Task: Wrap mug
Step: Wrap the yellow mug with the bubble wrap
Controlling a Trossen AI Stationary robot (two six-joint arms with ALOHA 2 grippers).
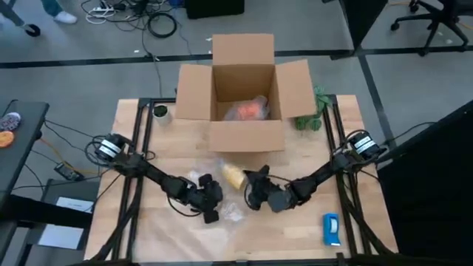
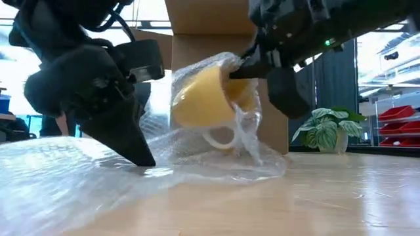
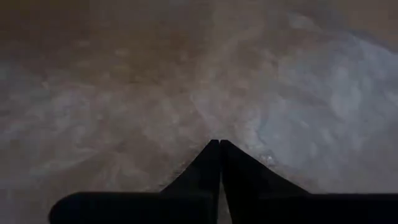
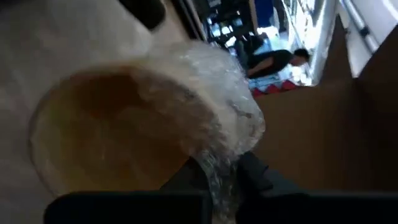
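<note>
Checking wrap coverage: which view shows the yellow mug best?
Low view: the yellow ceramic mug side-on, tilted, handle and clear bubble wrap visible. High view: a yellow patch; right wrist: its mouth; left wrist: nothing.

Mug: a small rounded yellow mug with a pale handle, tilted on its side above the wooden tabletop in front of the cardboard box, its handle pointing down and clear bubble wrap draped loosely around it.

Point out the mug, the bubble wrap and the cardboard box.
mug (image 2: pixel 197 98), low view, on its yellow side wall.
bubble wrap (image 2: pixel 72 172), low view, on the sheet lying flat on the table.
cardboard box (image 1: pixel 247 137), high view, on its near wall.
</note>
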